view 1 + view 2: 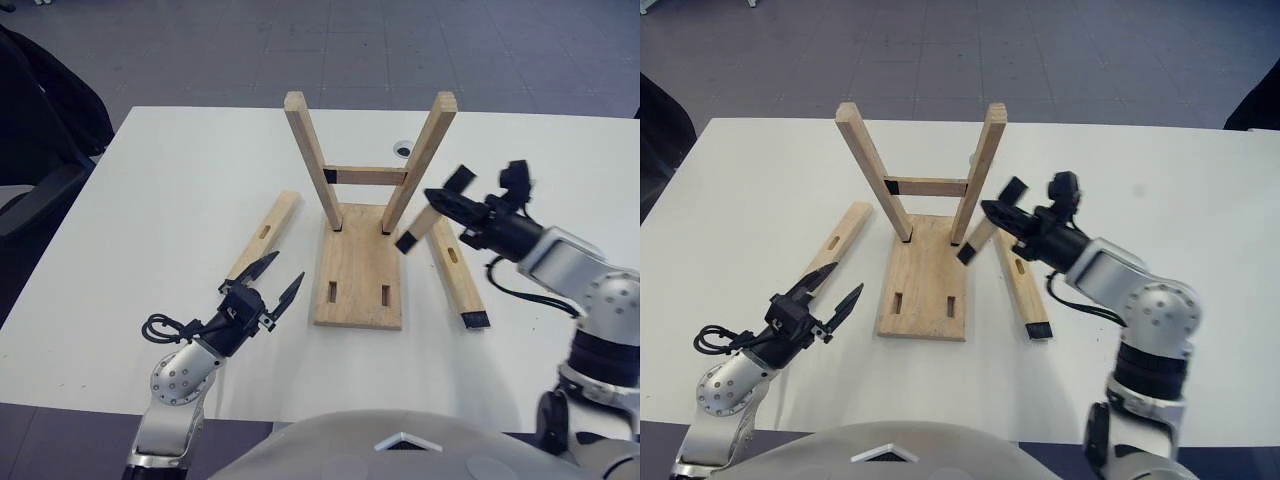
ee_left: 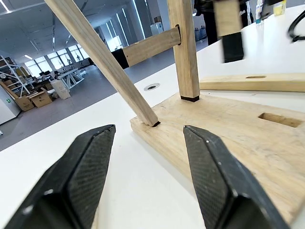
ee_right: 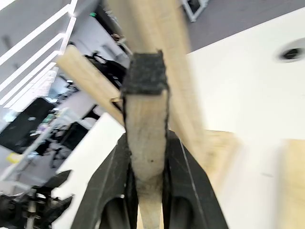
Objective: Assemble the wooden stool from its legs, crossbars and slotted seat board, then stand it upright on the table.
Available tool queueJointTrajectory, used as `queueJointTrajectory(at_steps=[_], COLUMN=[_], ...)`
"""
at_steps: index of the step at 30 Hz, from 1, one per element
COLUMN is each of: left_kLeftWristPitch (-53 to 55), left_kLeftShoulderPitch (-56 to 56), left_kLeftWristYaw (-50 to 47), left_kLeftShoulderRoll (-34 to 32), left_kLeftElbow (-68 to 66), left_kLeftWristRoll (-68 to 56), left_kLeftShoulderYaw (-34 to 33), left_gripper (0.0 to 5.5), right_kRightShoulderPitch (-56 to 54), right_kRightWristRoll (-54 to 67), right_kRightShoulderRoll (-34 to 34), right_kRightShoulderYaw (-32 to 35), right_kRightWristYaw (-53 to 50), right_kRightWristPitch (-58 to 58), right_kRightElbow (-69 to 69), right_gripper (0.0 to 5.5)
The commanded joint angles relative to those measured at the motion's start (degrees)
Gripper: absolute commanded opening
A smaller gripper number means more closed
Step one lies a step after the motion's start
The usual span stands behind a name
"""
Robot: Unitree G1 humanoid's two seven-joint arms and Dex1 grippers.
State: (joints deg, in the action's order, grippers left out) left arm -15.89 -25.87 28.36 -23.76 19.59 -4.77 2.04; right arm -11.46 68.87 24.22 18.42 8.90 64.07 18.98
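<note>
A flat, light wooden seat board (image 1: 358,268) lies in the middle of the white table (image 1: 180,200). The board has four small slots cut in it. Each of the two far slots holds a long wooden leg. These are the left standing leg (image 1: 312,160) and the right standing leg (image 1: 421,158). Both legs stick up and lean away from each other at the top. A short wooden crossbar with black ends (image 1: 365,175) joins them about halfway up. The two near slots (image 1: 333,292) are open holes.

A loose wooden leg with a slot in it (image 1: 265,232) lies flat on the table, just left of the board. Another loose wooden leg with a black tip (image 1: 458,272) lies flat just right of the board. A small round hole (image 1: 403,150) sits in the table behind the standing legs.

The right gripper (image 1: 445,203) is up in the air, just right of the right standing leg. Its two black fingers (image 3: 188,186) squeeze tight on a short wooden bar with a black end (image 1: 418,228). The bar slants down toward the board's far right corner. Whether its black end touches anything cannot be told.

The left gripper (image 1: 287,267) hangs low over the table, near and to the left of the board. Its black fingers (image 2: 86,176) are partly open and point at the board.
</note>
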Motion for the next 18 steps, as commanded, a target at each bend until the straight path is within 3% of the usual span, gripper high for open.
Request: queueJointTrajectory(at_steps=[1, 9, 18], left_kLeftWristPitch=[2.47, 3.5, 3.86], left_kLeftShoulderPitch=[4.44, 6.5, 7.51], left_kLeftWristYaw=[-2.36, -5.16, -5.5], left_kLeftShoulderRoll=[0.9, 2.34, 3.06], left_kLeftElbow=[-1.6, -3.04, -3.66], left_kLeftWristRoll=[1.9, 3.83, 3.97], left_kLeftShoulderYaw=[-0.5, 0.21, 0.65], left_gripper=[2.64, 2.64, 2.64], right_kRightShoulderPitch=[2.02, 10.51, 7.86], right_kRightWristRoll=[-3.11, -15.67, -24.29], right_kRightShoulderRoll=[3.28, 1.59, -1.91], right_kRightShoulderYaw=[2.89, -1.48, -4.83], right_kRightWristYaw=[-2.73, -5.51, -4.91], right_kRightWristPitch=[-1.65, -9.25, -15.02], right_kRightElbow=[3.47, 9.52, 4.24], right_gripper=[0.4, 0.4, 0.4])
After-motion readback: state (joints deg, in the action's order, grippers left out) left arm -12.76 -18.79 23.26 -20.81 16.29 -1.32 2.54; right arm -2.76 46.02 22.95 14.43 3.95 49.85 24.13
